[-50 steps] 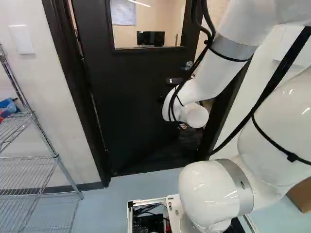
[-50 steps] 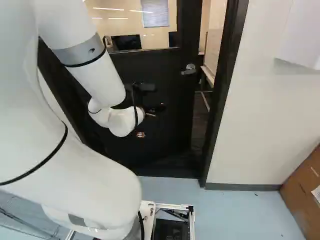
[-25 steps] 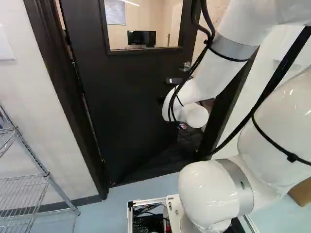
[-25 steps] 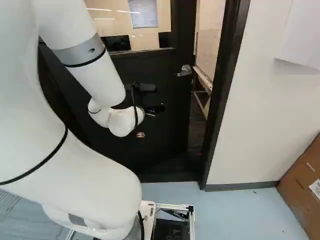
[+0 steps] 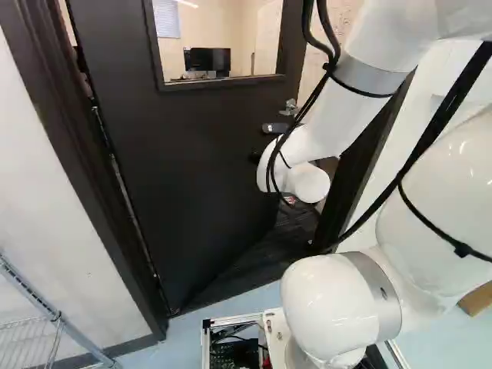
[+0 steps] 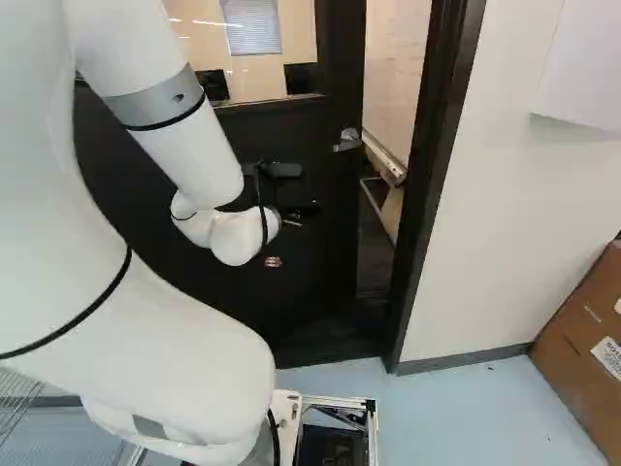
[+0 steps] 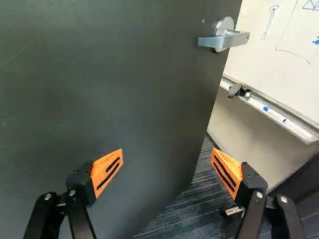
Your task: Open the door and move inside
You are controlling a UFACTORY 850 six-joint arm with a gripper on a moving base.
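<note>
The black door [image 5: 192, 169] stands ajar, swung inward, with a gap between its handle side and the frame [image 6: 427, 194]. In the right base view, my gripper [image 6: 305, 208] is partly hidden behind the wrist, in front of the door below its lever handle [image 6: 347, 140]. From the wrist view, the gripper [image 7: 167, 151] is open and empty, its orange fingers spread wide. One finger is over the door panel [image 7: 99, 89], the other over the opening beyond the door's edge. The handle [image 7: 224, 40] lies ahead of the gripper, ungripped. Whether a finger touches the door, I cannot tell.
A wire shelf [image 5: 54, 323] stands left of the doorway, by the wall. Cardboard boxes [image 6: 587, 340] lean against the right wall [image 6: 524, 223]. Beyond the gap are a whiteboard [image 7: 279, 59] with its tray [image 7: 269, 109] and dark striped carpet [image 7: 189, 209].
The base has moved, turning rightward; shelf and hinge-side frame shift left in the left base view. The door has swung further inward, widening its gap. The arm holds its pose.
</note>
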